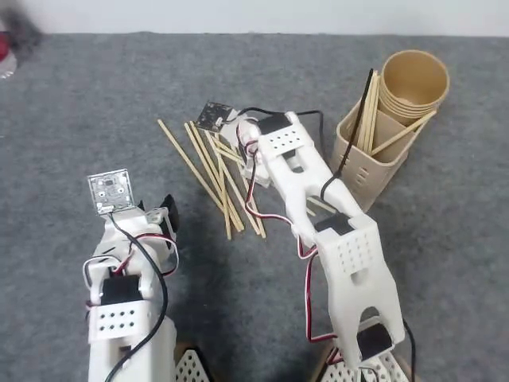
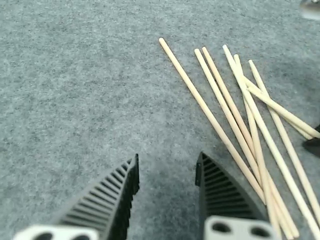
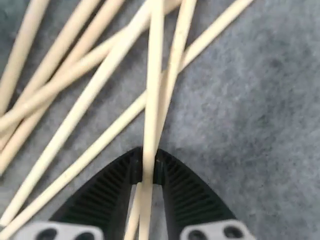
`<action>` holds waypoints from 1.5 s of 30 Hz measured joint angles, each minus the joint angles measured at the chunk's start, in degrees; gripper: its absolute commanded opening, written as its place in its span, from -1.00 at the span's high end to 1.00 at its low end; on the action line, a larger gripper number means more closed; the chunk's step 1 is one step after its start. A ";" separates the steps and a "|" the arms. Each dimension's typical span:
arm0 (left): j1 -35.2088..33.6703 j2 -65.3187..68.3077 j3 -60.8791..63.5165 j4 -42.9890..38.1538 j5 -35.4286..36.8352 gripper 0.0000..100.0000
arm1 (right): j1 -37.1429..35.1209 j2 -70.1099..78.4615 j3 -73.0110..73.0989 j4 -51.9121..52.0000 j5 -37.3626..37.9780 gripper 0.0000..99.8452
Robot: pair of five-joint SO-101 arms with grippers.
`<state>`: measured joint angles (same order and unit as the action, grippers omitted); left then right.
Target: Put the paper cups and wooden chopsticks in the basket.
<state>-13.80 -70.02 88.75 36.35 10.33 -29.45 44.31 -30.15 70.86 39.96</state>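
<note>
Several wooden chopsticks lie fanned on the grey carpet, left of the beige basket. A stack of paper cups leans in the basket, with a few chopsticks beside it. My right gripper is down in the pile, shut on one chopstick that runs straight out between its fingers. In the high view that gripper sits under its wrist camera. My left gripper stands open over bare carpet, with the loose chopsticks just beyond one finger. It rests low at the left.
A red and clear object sits at the far left edge. A black cable runs from the right arm past the basket's left wall. Open carpet stretches across the back and left.
</note>
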 measured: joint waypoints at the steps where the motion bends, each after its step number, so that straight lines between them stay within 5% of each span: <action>1: 0.00 0.00 0.00 0.00 0.00 0.63 | 0.00 0.09 -0.97 1.32 0.09 0.98; 16: 0.00 0.00 0.00 0.00 0.00 0.63 | 0.00 -7.74 -33.93 28.48 0.18 0.98; 29: 0.00 0.00 0.00 0.00 0.00 0.63 | 8.70 -15.56 -59.69 29.71 -5.27 0.99; 45: 0.00 0.00 0.00 0.00 0.00 0.63 | 18.64 -23.30 -62.15 29.80 -9.23 0.99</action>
<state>-13.80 -70.02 88.75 36.35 10.33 -10.81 21.01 -92.31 100.66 30.73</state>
